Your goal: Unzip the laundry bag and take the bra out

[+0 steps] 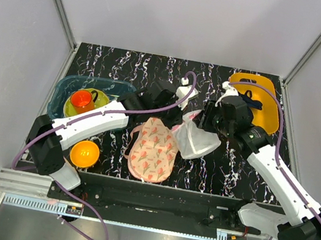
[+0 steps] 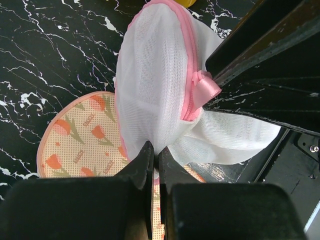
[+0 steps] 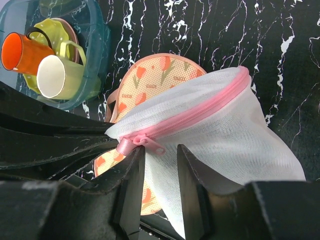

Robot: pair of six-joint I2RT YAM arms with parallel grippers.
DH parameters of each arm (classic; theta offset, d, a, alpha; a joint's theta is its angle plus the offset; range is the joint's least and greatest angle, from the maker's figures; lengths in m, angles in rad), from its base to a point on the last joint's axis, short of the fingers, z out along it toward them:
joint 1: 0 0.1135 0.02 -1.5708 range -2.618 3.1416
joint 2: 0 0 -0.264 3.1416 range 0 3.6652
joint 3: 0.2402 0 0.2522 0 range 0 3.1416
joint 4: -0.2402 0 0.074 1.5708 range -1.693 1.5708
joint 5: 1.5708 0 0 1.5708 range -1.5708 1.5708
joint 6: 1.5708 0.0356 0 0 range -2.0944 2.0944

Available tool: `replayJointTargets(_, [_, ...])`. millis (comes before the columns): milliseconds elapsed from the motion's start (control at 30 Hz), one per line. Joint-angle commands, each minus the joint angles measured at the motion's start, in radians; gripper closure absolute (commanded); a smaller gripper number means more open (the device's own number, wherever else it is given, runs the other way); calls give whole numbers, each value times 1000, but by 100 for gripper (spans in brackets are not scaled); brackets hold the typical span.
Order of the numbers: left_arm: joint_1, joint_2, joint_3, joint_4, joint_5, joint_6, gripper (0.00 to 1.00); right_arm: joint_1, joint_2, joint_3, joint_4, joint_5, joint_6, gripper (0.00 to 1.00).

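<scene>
The left gripper [image 2: 152, 152] pinched shut on the bag's [image 2: 155, 75] rim, steadying it beside the pad [image 2: 80, 135] so the right gripper's [image 3: 160, 150] half-open fingers could flank the mesh just under the closed zipper's pull [image 3: 134, 145].

**Clutter on my screen**

I see a floral peach pad [image 1: 154, 150] lying flat on the black marbled table [image 1: 127, 64]. At left, a teal tub [image 1: 66, 88] holds an orange cup [image 1: 82, 100] and a yellow-green cup [image 3: 57, 75]. An orange bowl [image 1: 85, 154] sits nearer. A dark garment [image 1: 250, 98] lies on a yellow board [image 1: 264, 113].
</scene>
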Motion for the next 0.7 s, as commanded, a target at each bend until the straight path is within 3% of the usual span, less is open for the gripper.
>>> replayJointTargets(0, [-4, -10, 30, 32, 18, -2, 100, 3, -25, 58, 50, 5, -9, 61])
replayJointTargets(400, [-7, -7, 31, 32, 16, 0, 100, 4, 13, 77, 58, -3, -17, 64])
replayJointTargets(567, [-7, -10, 30, 32, 13, 0, 100, 3, 12, 63, 59, -1, -20, 70])
replayJointTargets(667, [-7, -12, 31, 32, 13, 1, 100, 3, 9, 46, 61, -4, -15, 67])
